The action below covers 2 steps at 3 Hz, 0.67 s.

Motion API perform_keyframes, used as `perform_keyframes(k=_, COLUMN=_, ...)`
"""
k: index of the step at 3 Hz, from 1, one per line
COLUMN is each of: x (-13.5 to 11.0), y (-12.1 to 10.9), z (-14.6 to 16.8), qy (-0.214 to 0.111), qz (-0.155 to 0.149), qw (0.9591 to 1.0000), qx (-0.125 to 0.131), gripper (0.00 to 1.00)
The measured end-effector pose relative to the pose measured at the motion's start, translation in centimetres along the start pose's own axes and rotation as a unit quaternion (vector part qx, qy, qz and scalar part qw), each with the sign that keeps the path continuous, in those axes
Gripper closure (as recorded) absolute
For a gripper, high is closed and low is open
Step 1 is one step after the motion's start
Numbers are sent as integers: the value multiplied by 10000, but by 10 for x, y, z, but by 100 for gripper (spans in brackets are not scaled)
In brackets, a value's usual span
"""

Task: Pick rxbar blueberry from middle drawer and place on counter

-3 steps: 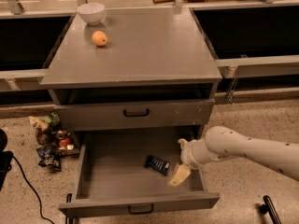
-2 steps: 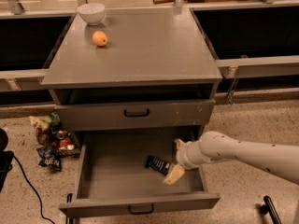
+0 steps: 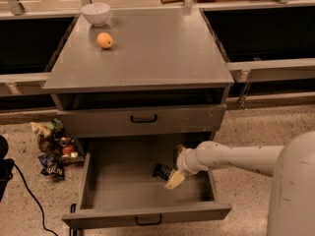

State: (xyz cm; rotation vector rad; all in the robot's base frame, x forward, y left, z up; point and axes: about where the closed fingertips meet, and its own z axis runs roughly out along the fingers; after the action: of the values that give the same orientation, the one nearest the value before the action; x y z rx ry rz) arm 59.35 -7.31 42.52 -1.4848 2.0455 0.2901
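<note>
The middle drawer (image 3: 123, 188) stands pulled open below the closed drawer front above it. The rxbar blueberry (image 3: 162, 171), a small dark bar, lies flat on the drawer floor right of centre. My gripper (image 3: 174, 177) reaches in from the right on a white arm, with its pale fingertip (image 3: 173, 181) just right of the bar and over its right end. Whether it touches the bar cannot be told. The counter (image 3: 147, 50) is the broad grey top of the cabinet.
A white bowl (image 3: 95, 13) and an orange (image 3: 104, 40) sit at the counter's back left. Crumpled wrappers and bags (image 3: 53, 149) lie on the speckled floor left of the cabinet. A black cable (image 3: 27, 191) runs along the floor at left.
My gripper has moved left inside the drawer, closing in on the bar's right end. The bar has not moved.
</note>
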Motion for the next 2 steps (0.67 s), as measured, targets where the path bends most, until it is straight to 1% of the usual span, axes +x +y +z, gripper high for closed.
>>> perform_keyframes(k=1, x=11, y=1, z=25, qy=-28, qz=100, qw=9999, qx=62, gripper=0)
perform_keyframes(k=2, x=20, y=2, z=44, qy=-34, qz=206, qw=9997, qx=86, gripper=0)
